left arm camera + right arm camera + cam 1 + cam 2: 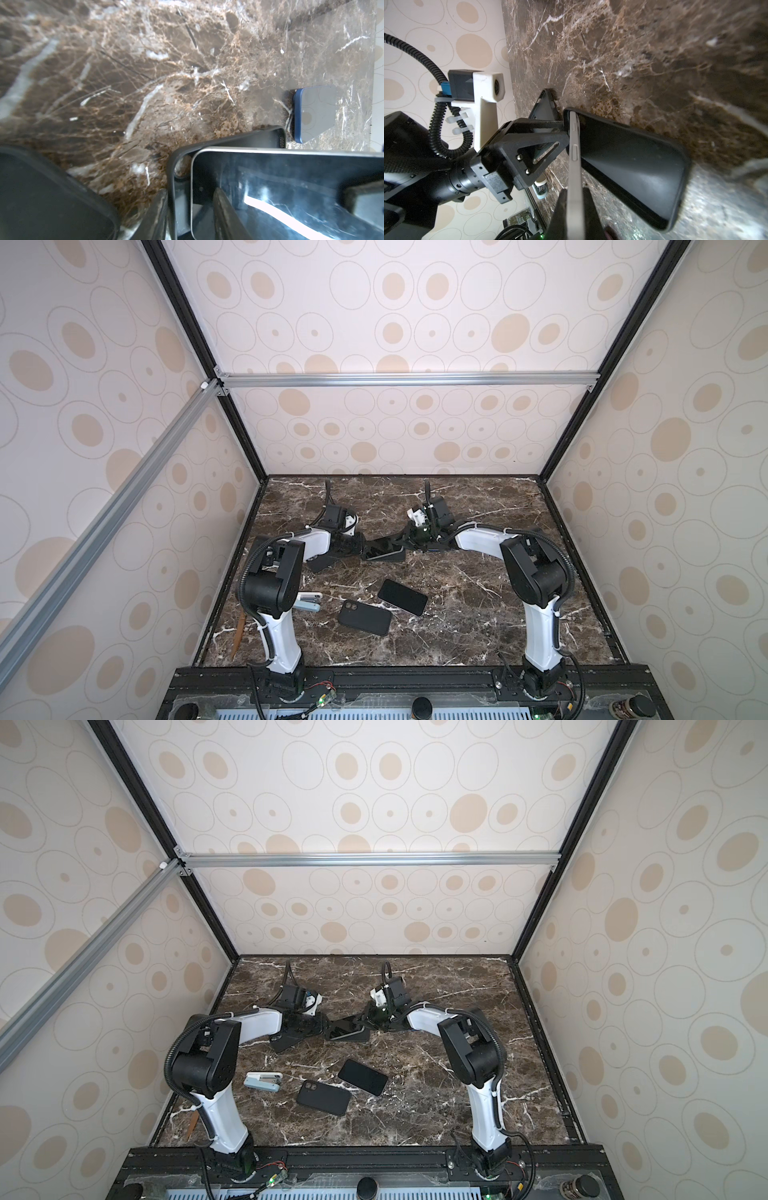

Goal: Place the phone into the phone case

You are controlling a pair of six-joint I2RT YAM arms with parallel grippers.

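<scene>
While left pincer [565,133] clamps phone case [633,162] end, right pincer [575,204], gripping phone [574,145], should press the end at its tips down squarely.

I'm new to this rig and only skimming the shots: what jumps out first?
Toward the back of the marble table, the left gripper and right gripper meet over a phone angled into a black phone case. Nearer the front lie a second black phone and what looks like another black case.
</scene>
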